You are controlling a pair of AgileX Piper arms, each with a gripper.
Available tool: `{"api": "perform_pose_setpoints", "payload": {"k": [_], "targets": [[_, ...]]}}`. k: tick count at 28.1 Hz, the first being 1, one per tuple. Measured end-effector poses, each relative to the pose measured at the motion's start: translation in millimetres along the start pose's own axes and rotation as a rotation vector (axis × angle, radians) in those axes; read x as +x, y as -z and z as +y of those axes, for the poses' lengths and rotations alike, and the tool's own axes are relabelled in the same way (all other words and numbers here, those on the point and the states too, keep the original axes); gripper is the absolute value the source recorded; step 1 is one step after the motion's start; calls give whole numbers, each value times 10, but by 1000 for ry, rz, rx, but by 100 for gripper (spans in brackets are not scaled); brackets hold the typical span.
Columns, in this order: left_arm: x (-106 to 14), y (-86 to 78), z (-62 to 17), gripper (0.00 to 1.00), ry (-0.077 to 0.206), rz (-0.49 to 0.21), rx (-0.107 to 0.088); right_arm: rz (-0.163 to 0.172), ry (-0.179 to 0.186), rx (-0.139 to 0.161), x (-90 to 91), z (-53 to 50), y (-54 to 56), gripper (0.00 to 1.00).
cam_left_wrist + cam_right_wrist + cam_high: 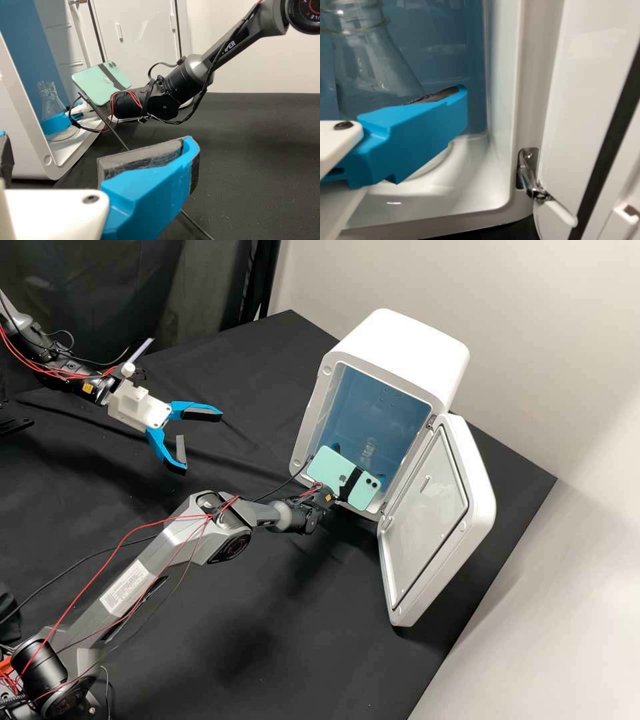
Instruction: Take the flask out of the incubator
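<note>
A white incubator [400,347] stands on a black bench [267,613], its door [433,520] swung wide open. A clear glass flask [370,65] stands upright on the floor of its blue interior. In the high view, a mint-green phone [343,477] mounted on the right arm's wrist blocks most of the flask. The left wrist view looks in from the side and shows the right gripper [56,123] at the flask's base. The right wrist view shows it resting against the flask's lower side, near a metal door hinge [530,172]. Whether it clamps the flask cannot be told. The left gripper [200,443] hangs above the bench, well away from the incubator, its fingers spread apart and holding nothing.
</note>
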Motion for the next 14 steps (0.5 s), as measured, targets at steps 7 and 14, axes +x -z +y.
{"api": "perform_pose_setpoints", "payload": {"k": [7, 14], "targets": [[0, 0, 0, 100, 0, 0, 0, 0, 0, 0, 0, 0, 0, 0], [0, 0, 0, 100, 0, 0, 0, -2, -2, 0, -3, 14, -13, 0]]}}
